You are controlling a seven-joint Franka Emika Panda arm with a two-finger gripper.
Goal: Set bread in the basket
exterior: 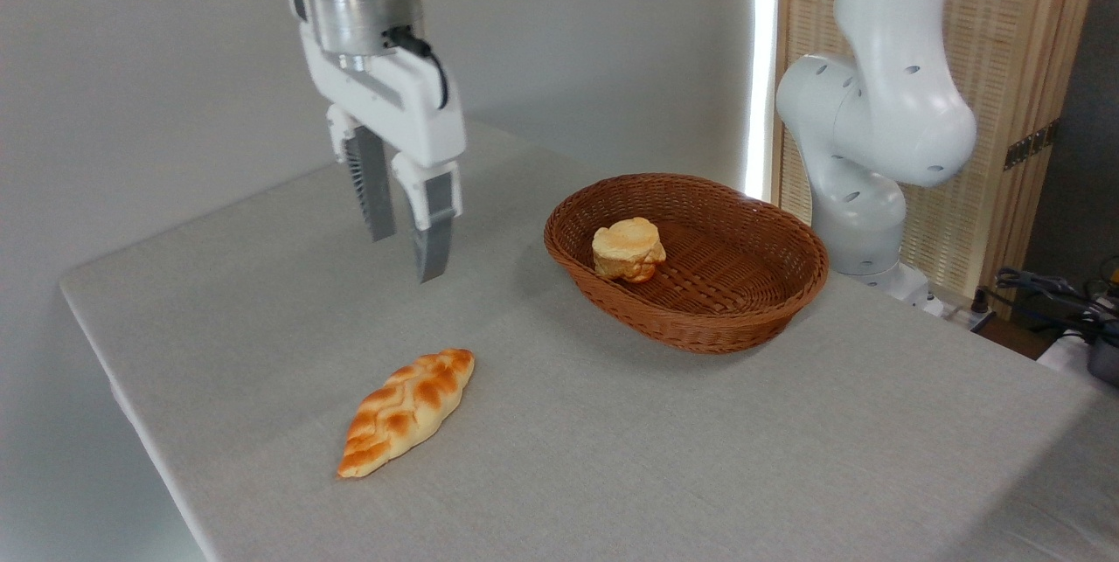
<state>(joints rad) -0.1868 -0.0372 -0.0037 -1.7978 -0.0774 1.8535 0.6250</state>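
Camera view, near to far: braided loaf [407, 412] on the worktop [612, 457], long axis running near-left to far-right. Fingers [406, 225] spread, empty, hanging above the worktop. Bun [628, 249] lies right of them, inside the wicker basket [699, 322]; task judged complete.

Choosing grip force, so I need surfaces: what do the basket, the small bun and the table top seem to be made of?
Basket: woven wicker, reddish-brown with a slight sheen; the strands show.
Bun: pale golden, cracked matte top, orange base; real bread or a foam replica, cannot tell.
Table top: light grey, matte, seemingly covered in fine-weave cloth.
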